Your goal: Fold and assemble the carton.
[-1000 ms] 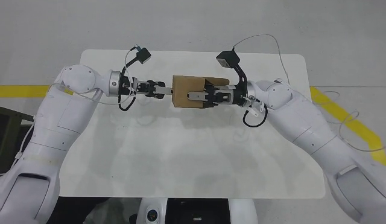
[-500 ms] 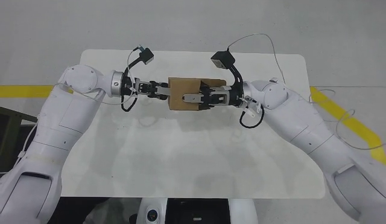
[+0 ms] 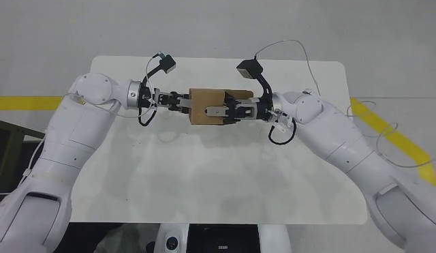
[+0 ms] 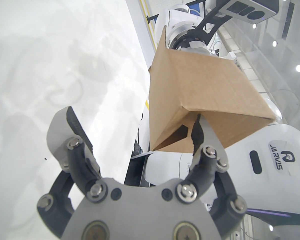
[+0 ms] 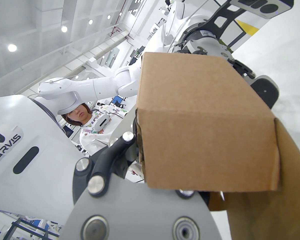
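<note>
A brown carton point(image 3: 202, 97) hangs above the middle back of the white table point(image 3: 204, 185), held level between my two arms. My right gripper point(image 3: 221, 110) is shut on the carton, one finger lying over its top face and the other hidden inside. In the right wrist view the carton point(image 5: 202, 126) covers most of that gripper, with one finger point(image 5: 130, 138) showing at its edge. My left gripper point(image 4: 135, 116) is open at the carton's point(image 4: 197, 88) far end; one fingertip point(image 4: 198, 126) touches the partly folded end flap, the other stands free. From above, the left gripper point(image 3: 184, 103) meets the carton's left end.
The table's front half lies bare below the arms. Yellow floor tape point(image 3: 24, 103) runs past both table ends. A dark object point(image 3: 8, 144) sits on the floor at the left.
My right arm and the carton have shifted a little to the left, my left arm a little to the right. The left gripper has come up against the carton's end.
</note>
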`<state>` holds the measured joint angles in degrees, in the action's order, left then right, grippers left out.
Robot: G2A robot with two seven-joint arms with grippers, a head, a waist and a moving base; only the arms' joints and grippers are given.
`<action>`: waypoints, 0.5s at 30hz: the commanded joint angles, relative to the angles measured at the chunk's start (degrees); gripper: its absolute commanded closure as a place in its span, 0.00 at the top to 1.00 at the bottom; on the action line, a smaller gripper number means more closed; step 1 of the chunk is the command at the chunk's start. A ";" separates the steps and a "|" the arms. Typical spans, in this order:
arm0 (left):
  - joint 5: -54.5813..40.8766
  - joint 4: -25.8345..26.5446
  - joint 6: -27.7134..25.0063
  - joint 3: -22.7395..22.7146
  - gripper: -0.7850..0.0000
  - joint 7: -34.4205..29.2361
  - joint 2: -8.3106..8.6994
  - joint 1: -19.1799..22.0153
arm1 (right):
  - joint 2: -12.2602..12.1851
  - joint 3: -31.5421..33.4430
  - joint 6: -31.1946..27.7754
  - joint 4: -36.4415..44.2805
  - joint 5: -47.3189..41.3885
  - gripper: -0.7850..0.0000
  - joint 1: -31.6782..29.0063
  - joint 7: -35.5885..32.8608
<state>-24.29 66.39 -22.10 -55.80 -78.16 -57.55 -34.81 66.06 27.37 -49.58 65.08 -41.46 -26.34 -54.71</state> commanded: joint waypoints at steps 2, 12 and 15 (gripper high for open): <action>1.44 -0.67 -0.53 -0.54 1.00 0.38 0.18 0.23 | -0.05 -0.10 0.69 -1.65 0.07 0.00 0.00 -0.69; 6.91 1.41 -3.92 -3.21 1.00 2.20 1.27 -0.52 | 0.35 -1.26 5.80 -9.15 2.16 0.00 0.87 -5.79; 9.12 3.26 -5.34 -3.75 1.00 2.87 1.57 -0.87 | 0.82 -1.32 7.07 -11.41 1.12 0.00 1.22 -7.07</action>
<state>-15.93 68.99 -27.00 -59.38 -75.57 -56.08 -35.53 66.71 26.06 -42.91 54.36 -39.77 -25.16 -61.37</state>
